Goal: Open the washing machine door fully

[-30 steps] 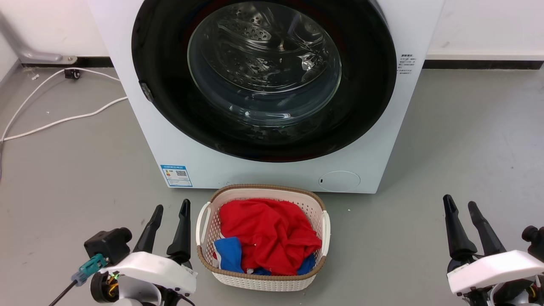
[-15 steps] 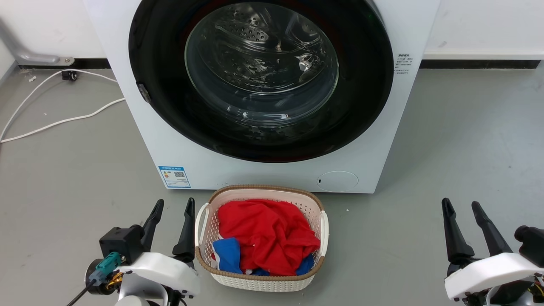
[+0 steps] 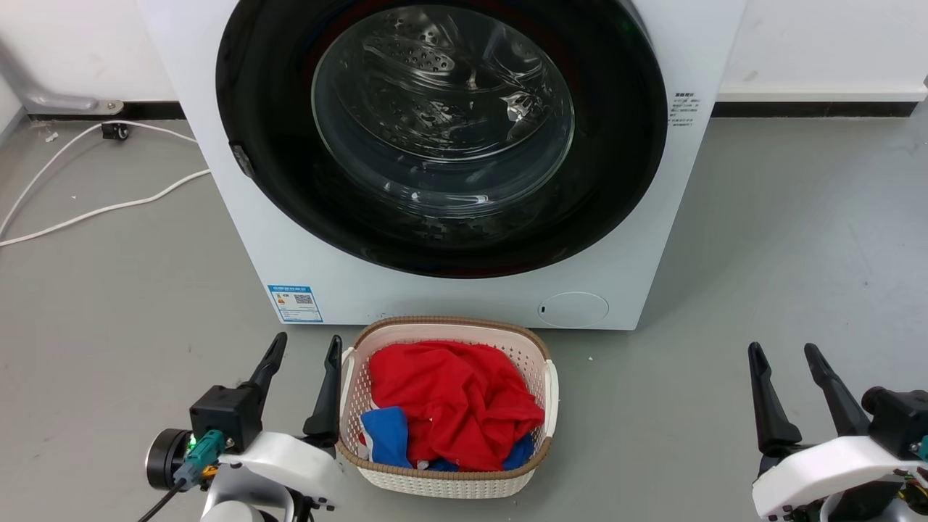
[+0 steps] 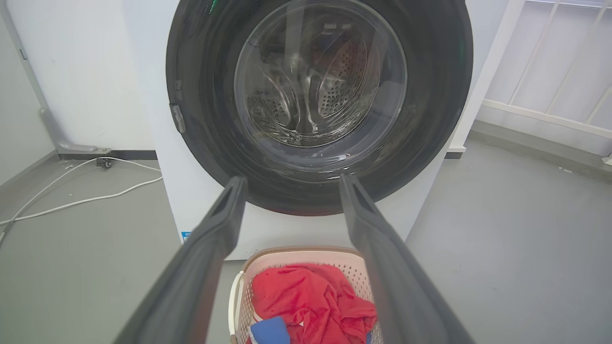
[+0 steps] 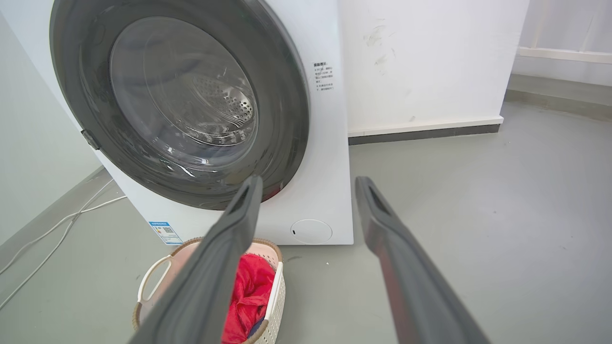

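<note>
Grippers come nearest in the head view: the left gripper [image 3: 307, 342] at seven o'clock and the right gripper [image 3: 782, 349] at five o'clock, each with its two long dark fingers spread apart and holding nothing. Both hang over the smooth, matte grey floor [image 3: 783, 239]. Between them at six o'clock stands a cream perforated plastic basket with a brown woven rim [image 3: 449, 321], holding crumpled red cloth [image 3: 449, 399] over a blue piece [image 3: 388, 435]. Just beyond it at twelve o'clock is the white boxy washing machine [image 3: 464, 297], with a small blue label sticker [image 3: 295, 303] and a round flap [image 3: 574, 309] low on its front. The large round glossy black washing machine door [image 3: 623, 145] lies shut, flush against that front. At ten o'clock a thin white cable [image 3: 109, 209] trails across the floor. Farthest back, a white wall [image 3: 819, 43] meets a dark skirting strip [image 3: 819, 109].
</note>
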